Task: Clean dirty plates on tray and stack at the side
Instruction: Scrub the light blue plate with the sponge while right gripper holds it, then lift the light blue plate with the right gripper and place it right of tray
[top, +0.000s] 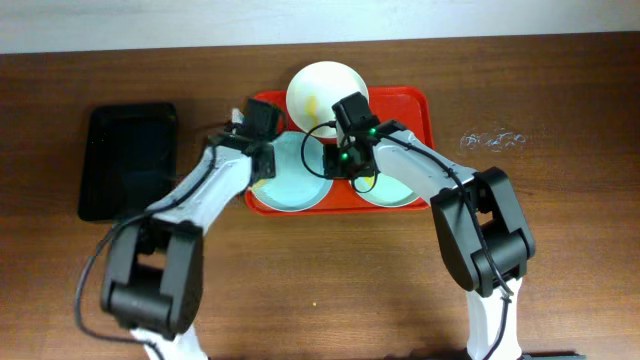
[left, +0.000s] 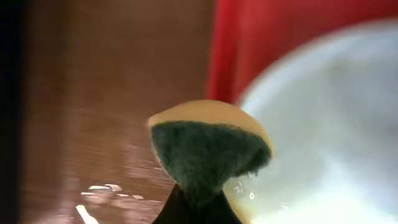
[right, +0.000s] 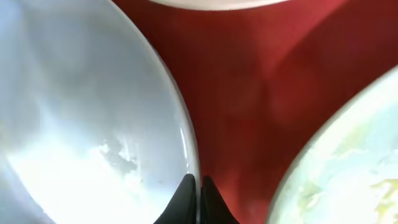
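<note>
The red tray (top: 425, 112) lies at the table's middle. A white plate (top: 318, 85) with a yellow smear leans at its back rim. Two mint-green plates lie in it, one left (top: 295, 185) and one right (top: 400, 192). My left gripper (top: 262, 165) is shut on a yellow and green sponge (left: 208, 146) at the left plate's left edge (left: 323, 124). My right gripper (right: 198, 186) is shut on the left plate's right rim (right: 81, 93). The right plate (right: 348, 168) shows yellow smears.
A smaller black tray (top: 128, 160) lies on the wooden table to the left of the red tray. A small clear crumpled thing (top: 492, 140) lies to the right. Red tray floor (right: 249, 81) shows between the two mint plates.
</note>
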